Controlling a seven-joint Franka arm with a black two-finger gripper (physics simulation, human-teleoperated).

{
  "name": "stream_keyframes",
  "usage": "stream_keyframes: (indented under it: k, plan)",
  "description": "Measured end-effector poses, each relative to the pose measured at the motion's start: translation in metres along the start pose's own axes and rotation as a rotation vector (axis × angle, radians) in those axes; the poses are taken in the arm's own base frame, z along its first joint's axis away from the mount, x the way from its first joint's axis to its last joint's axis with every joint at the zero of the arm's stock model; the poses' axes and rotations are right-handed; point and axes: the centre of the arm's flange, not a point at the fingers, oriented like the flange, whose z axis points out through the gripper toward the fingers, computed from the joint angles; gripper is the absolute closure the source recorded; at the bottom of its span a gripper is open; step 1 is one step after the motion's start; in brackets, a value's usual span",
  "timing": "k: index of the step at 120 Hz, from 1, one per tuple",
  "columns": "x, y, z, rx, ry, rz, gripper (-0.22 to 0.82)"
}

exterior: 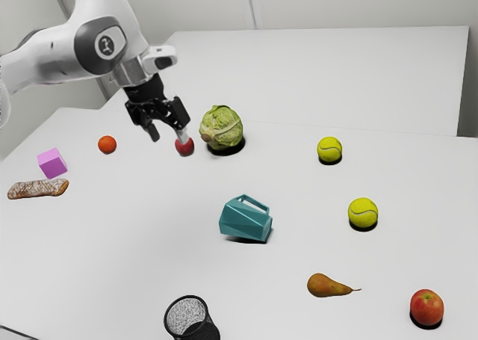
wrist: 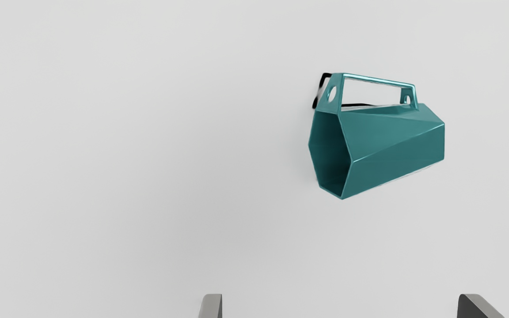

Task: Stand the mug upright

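The black gripper [exterior: 169,137], fingers spread and holding nothing, hangs above a white table [exterior: 127,258] where a teal mug [exterior: 245,220] lies on its side, handle [wrist: 378,80] raised. Its slanted faces could slip from an off-center pinch, letting it roll. Cabbage [exterior: 222,127] and black-rimmed container [exterior: 187,317] stand well apart from it; where the tabletop ends is hard to judge.

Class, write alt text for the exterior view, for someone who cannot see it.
A teal mug lies on its side on a white table. A robot arm reaches in from the exterior view's left, its open tool clear of the mug. Nearby are a cabbage, two tennis balls and a pear.
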Motion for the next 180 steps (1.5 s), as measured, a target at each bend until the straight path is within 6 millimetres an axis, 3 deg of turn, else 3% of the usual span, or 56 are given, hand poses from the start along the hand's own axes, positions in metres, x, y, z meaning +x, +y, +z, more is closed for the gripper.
stream_keyframes:
  k: [22,119,180]
  plan:
    - [-0.001,-0.007,0.047,-0.093,0.006,-0.026,0.03]
    - [-0.007,-0.023,0.192,-0.434,0.116,-0.152,0.03]
    - [-0.019,-0.025,0.242,-0.685,0.272,-0.172,0.03]
